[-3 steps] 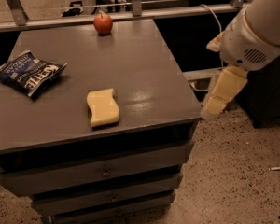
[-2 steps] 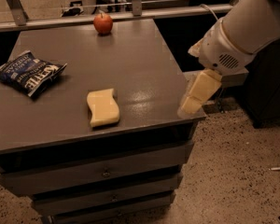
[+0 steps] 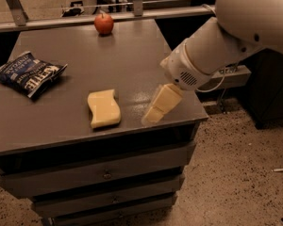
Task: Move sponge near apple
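The pale-yellow sponge (image 3: 104, 108) lies flat near the front edge of the grey cabinet top (image 3: 85, 69). The red apple (image 3: 104, 23) stands at the far edge, well behind the sponge. My gripper (image 3: 154, 112) hangs from the white arm (image 3: 217, 51) over the front right part of the top. It is just right of the sponge, apart from it, and holds nothing.
A blue chip bag (image 3: 29, 74) lies at the left side of the top. The cabinet has drawers (image 3: 104, 175) below. A metal rail (image 3: 61, 20) runs behind the apple. Speckled floor (image 3: 240, 173) lies to the right.
My arm and gripper have swung left, from beyond the cabinet's right edge to over the top beside the sponge. The sponge, apple and bag have not moved.
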### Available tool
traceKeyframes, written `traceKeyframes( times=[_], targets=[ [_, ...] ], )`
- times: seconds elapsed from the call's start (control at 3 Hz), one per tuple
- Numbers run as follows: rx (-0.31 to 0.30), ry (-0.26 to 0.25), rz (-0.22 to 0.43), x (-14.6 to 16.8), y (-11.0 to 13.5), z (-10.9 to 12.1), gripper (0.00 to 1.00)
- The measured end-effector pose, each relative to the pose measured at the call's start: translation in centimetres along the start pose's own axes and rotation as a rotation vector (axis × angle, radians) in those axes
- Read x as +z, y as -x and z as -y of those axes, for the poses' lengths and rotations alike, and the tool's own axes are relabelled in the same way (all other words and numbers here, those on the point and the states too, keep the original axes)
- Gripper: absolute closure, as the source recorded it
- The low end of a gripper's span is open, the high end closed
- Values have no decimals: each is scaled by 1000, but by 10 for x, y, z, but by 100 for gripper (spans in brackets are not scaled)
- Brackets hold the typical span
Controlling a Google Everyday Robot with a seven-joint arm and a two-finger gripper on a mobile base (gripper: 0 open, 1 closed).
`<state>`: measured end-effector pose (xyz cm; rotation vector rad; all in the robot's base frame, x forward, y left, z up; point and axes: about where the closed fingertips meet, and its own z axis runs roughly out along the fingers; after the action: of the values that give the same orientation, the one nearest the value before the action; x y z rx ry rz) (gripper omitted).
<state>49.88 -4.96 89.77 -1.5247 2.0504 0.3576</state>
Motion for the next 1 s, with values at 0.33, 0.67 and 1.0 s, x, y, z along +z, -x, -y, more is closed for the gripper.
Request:
traceKeyframes(
  times=[0.33,0.67,1.0],
  targets=[
    [10,9,41,32,13,-8,0],
    [20,28,87,68,28,-20,0],
    [26,39,111,81,36,-27,0]
  ],
)
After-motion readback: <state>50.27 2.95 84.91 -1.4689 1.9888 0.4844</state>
